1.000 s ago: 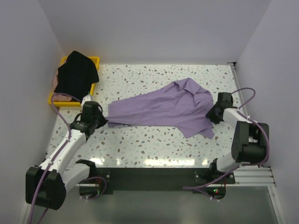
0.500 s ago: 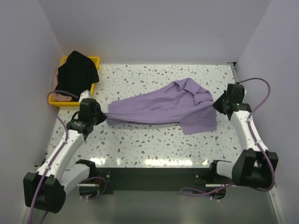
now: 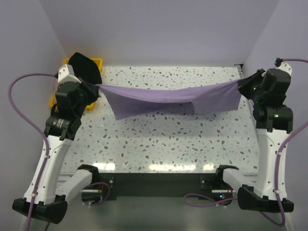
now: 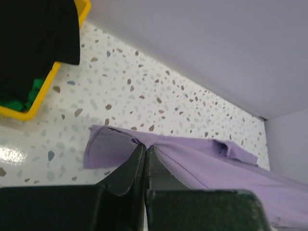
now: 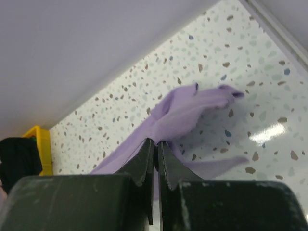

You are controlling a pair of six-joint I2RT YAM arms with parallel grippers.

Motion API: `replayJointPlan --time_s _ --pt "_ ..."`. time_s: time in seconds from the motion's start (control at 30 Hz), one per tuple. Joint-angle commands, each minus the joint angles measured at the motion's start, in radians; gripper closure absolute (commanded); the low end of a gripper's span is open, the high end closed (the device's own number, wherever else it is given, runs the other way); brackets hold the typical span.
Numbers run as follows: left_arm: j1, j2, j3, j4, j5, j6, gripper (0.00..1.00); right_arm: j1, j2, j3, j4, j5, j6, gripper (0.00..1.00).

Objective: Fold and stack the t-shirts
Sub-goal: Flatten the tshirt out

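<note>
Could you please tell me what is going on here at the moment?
The two arms hold a lavender-purple cloth t-shirt stretched between them over the speckled table. The left pincer is shut on one end near the yellow plastic tray, and the right pincer is shut on the other end by the table's right edge. A black cloth t-shirt lies heaped in the tray. Nothing is folded or stacked yet.

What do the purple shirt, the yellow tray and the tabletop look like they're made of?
Purple shirt: thin, matte soft cloth; it sags and creases where it hangs. Tray: probably moulded plastic, smooth uniform yellow rim. Tabletop: hard, glossy, speckled like terrazzo, with light glare; stone or laminate, can't tell.
</note>
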Motion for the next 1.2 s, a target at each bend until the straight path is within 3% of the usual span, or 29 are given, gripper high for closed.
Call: replayJointPlan --time_s 0.0,0.27,0.63,0.83,0.93,1.17 --pt "0.011 -0.024 0.151 -0.035 -0.036 0.027 1.00 -0.003 -0.023 0.170 -0.073 0.038 -0.028 1.00" --pt "0.011 0.010 0.360 -0.046 -0.036 0.034 1.00 -0.003 0.017 0.477 -0.150 0.083 -0.054 1.00" --pt "0.011 0.247 0.524 0.143 -0.095 0.071 1.00 -0.003 0.177 0.543 0.061 0.046 -0.011 1.00" --pt "0.019 0.466 0.642 0.283 -0.139 0.113 1.00 -0.003 0.310 0.498 0.301 -0.031 0.049 1.00" --pt "0.040 0.614 0.818 0.316 -0.109 0.113 1.00 -0.003 0.403 0.529 0.416 -0.055 0.086 1.00" --pt "0.109 0.933 1.134 0.431 -0.012 0.068 1.00 -0.002 0.661 0.823 0.569 -0.140 0.153 1.00"
